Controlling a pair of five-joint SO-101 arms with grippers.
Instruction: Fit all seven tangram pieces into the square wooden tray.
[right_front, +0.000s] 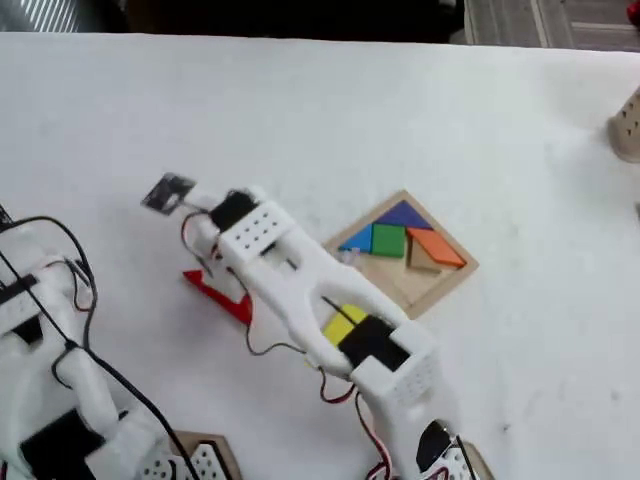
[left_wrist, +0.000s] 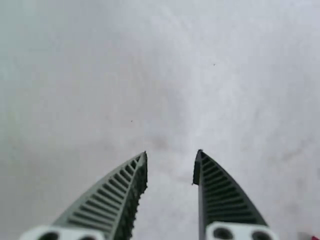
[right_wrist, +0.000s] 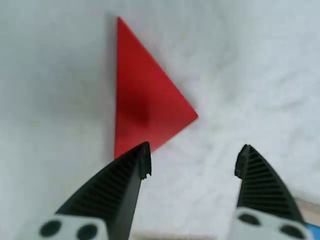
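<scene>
A white table (right_front: 300, 110) is seen from above, with a square wooden tray (right_front: 405, 287) set cornerwise near its middle. Four coloured pieces lie flat in the far half of the tray, packed against one another. A larger blue triangle (right_front: 405, 213) sits in the far corner, with a smaller blue triangle (right_front: 357, 240), a green square (right_front: 388, 240) and an orange parallelogram (right_front: 437, 246) nearer. A pale tan patch just below the orange parallelogram may be a fifth piece or bare wood; it cannot be told. The near half of the tray is bare wood. Two pieces lie outside it. A flat red triangle (right_front: 222, 297) rests on the table well apart from the tray, toward the left of the overhead picture. A yellow piece (right_front: 343, 323) lies near the tray's near-left edge, partly hidden under the right arm (right_front: 300, 270). That arm stretches from the near edge of the table toward the red triangle. Its wrist camera looks down on the red triangle (right_wrist: 145, 95). The right gripper (right_wrist: 192, 160) hangs above it with fingers spread apart, holding nothing; one fingertip is over the triangle's edge, the other over bare table. The left arm (right_front: 50, 400) sits at the near-left corner. The left gripper (left_wrist: 170, 167) is over bare table, fingers apart and empty. The task appears a little over half done. At least the red and yellow pieces have yet to go in, and the red triangle looks to be the next one picked up.
</scene>
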